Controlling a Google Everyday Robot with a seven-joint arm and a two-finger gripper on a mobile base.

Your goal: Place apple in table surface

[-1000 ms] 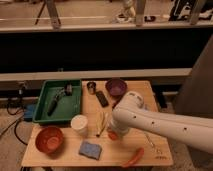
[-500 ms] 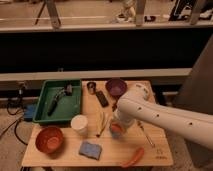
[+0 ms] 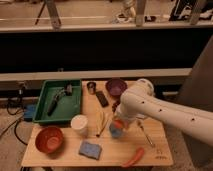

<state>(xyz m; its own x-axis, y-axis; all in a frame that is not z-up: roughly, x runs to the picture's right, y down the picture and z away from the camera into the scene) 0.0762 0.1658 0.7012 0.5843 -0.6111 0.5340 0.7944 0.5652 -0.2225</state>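
Landmark: blue cup (image 3: 116,131), one, middle of the bench (image 3: 60,159).

Apple (image 3: 119,123): one, directly above the blue cup, at the gripper (image 3: 119,121); whether it rests in the cup or is lifted cannot be told. Jaws: state cannot be told.

Progress, judged: apple not yet on bare bench; carry aside and release remain.

Count: green tray (image 3: 58,102) one, far left of cup; white cup (image 3: 79,123) one, left; red bowl (image 3: 49,139) one, lower left; purple bowl (image 3: 116,87) one, behind; blue sponge (image 3: 90,149) one; carrot-shaped thing (image 3: 134,157) one, lower right.
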